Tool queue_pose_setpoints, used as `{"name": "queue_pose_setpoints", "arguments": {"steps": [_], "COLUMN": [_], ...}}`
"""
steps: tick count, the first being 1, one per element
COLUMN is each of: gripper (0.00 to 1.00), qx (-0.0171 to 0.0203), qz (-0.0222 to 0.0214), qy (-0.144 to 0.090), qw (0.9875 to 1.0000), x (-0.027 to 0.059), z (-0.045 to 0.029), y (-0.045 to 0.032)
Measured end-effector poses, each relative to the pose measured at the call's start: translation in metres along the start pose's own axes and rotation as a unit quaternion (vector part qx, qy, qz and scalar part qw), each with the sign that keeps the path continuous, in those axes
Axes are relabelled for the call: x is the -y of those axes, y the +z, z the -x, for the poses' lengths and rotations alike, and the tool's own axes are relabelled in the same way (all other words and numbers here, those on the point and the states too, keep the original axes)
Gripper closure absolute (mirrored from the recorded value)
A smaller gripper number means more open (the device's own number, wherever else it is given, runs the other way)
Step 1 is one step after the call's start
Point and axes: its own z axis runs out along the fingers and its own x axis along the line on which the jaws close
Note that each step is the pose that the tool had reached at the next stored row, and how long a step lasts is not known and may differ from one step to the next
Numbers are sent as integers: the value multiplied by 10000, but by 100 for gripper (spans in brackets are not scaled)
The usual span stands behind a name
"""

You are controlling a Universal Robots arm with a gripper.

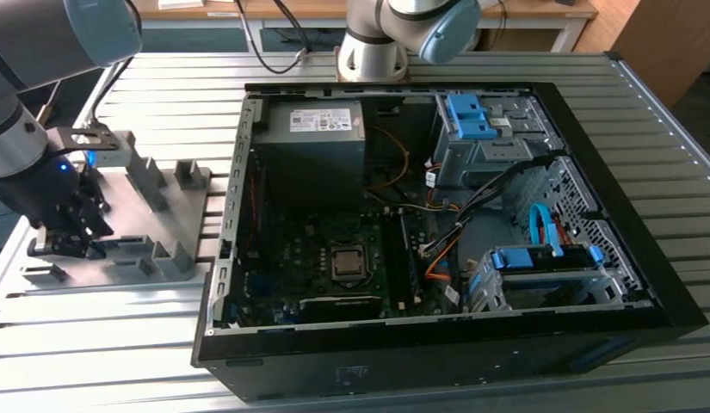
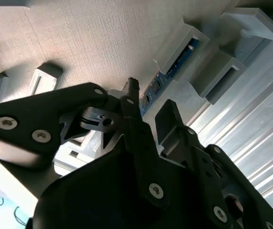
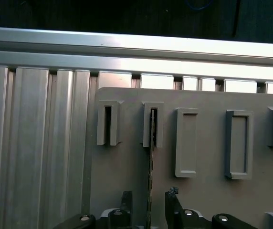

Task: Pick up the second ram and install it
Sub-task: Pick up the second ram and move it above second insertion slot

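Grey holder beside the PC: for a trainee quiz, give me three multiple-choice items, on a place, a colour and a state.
1. In the exterior view, the grey holder sits where, relative to the computer case?
A) on that view's left B) on that view's right C) inside it
2. The second ram is which colour?
A) red B) blue C) yellow
3. The tool is:
A) shut on the ram B) open, astride the ram C) gripping a cable

1 A: the holder lies left of the case.
2 B: its board shows blue in the second wrist view.
3 B: the first wrist view shows gaps either side of the ram.
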Motion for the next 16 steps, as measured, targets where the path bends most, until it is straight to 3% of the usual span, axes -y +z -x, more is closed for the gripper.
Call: {"name": "queue_pose_setpoints", "arguments": {"steps": [7,16], "gripper": [84,86], "qx": [0,0], "qz": [0,0], "qy": [0,0], "qw": [10000,10000], "x": [0,0], "z": [0,0], "y": [4,9]}}
